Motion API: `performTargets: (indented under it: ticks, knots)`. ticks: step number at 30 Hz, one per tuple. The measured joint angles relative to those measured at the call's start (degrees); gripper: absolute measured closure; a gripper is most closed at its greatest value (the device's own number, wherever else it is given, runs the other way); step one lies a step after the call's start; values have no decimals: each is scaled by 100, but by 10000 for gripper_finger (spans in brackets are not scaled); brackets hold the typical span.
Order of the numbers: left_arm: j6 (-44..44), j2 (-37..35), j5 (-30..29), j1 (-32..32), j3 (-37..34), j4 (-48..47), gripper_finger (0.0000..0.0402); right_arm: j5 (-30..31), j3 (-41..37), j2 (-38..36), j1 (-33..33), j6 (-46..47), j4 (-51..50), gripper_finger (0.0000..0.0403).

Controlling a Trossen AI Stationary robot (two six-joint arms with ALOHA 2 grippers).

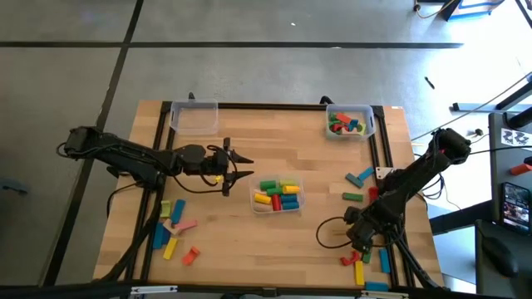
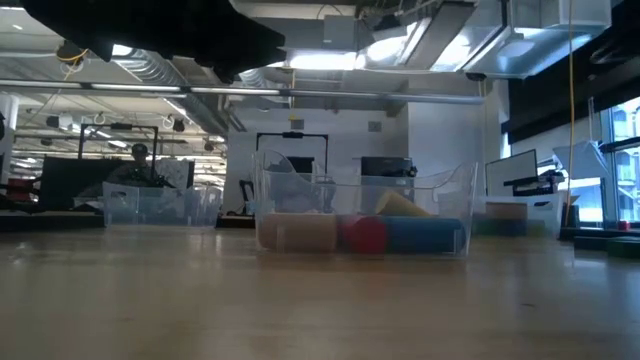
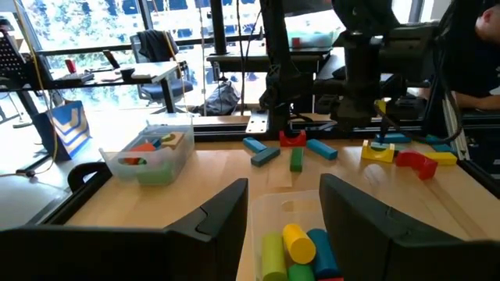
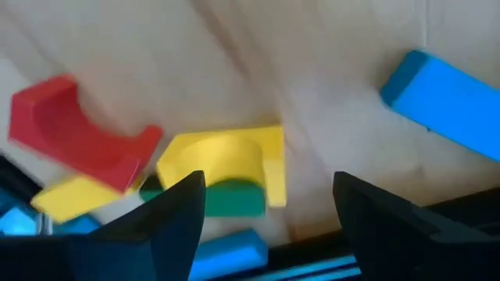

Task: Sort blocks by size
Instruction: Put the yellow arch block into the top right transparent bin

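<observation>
Right gripper [image 4: 266, 195] wide, empty, low over yellow arch [image 4: 226, 160]: pick step. Next: descend, close. Left gripper [image 1: 237, 165] open beside centre bin [image 1: 278, 202].

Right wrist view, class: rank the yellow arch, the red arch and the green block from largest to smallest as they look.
1. Red arch: largest.
2. Yellow arch: next in size.
3. Green block: smallest showing, though partly hidden under the yellow arch.
</observation>
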Motion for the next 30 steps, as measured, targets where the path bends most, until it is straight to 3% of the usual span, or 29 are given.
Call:
performTargets:
  ticks: [10,23,30]
  knots:
    - [-2,0,0,0,0,-1,247,-74,-399,0,-2,24,504,141]
    - [-4,0,0,0,0,-4,247,-186,-476,0,-9,-119,615,347]
    - [-4,0,0,0,0,-20,247,-148,-467,-2,-11,-242,616,384]
